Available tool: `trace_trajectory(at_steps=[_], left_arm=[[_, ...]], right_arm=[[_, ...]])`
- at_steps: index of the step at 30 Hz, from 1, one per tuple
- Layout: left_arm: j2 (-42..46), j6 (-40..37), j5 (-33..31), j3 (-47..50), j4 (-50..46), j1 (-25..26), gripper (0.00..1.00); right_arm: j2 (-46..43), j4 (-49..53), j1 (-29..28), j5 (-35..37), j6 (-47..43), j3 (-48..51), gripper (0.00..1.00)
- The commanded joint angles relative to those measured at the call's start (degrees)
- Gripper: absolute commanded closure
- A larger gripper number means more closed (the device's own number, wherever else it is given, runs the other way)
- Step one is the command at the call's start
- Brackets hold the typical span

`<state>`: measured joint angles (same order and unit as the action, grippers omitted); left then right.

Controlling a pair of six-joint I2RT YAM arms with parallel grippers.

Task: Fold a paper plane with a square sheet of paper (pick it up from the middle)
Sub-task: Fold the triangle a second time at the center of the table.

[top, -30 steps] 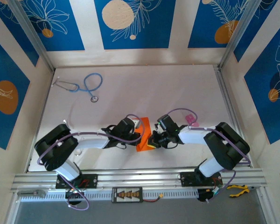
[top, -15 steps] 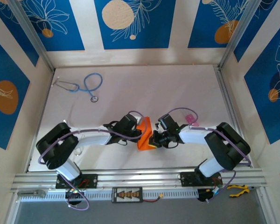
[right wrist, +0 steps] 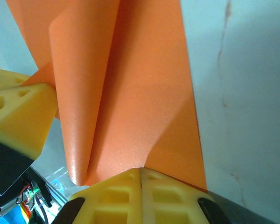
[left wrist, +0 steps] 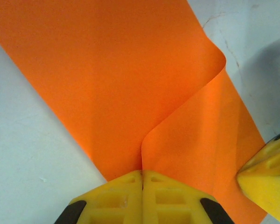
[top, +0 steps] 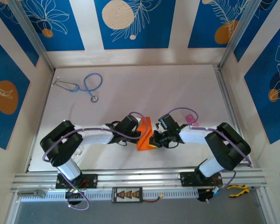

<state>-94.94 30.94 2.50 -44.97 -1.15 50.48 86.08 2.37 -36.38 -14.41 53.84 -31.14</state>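
A white tabletop is enclosed by blue floral walls. A blue stethoscope lies far left and a small pink object lies beside the right arm, both apart from the paper. Near the front centre, the orange square sheet of paper, curled into a fold, is gripped by the clenched left end effector and by the clenched right end effector opposite. From above, its edges are only partly hidden by the wrists, and contact with the tabletop cannot be made out.
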Motion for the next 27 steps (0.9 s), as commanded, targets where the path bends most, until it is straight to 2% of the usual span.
trace_trajectory(at_steps=[1, 11, 20, 27], left_arm=[[-1.13, -1.36, -0.79, -1.67, -1.05, -0.78, 1.00], [-1.35, -1.54, -0.04, -1.87, -0.83, -0.73, 1.00], [-1.23, -0.95, 0.75, -1.16, -0.17, -0.78, 1.00], [-1.44, -0.69, 1.10, -1.16, 0.36, -0.73, 1.00]], right_arm=[[1.28, 5.93, 0.43, 2.42, -1.00, 0.27, 1.00], [1.41, 5.96, 0.43, 2.20, -1.04, -0.24, 1.00], [-2.02, 3.03, -0.22, 0.22, -0.49, -0.80, 1.00], [0.83, 2.26, -1.28, 1.07, -0.06, -1.04, 1.00]])
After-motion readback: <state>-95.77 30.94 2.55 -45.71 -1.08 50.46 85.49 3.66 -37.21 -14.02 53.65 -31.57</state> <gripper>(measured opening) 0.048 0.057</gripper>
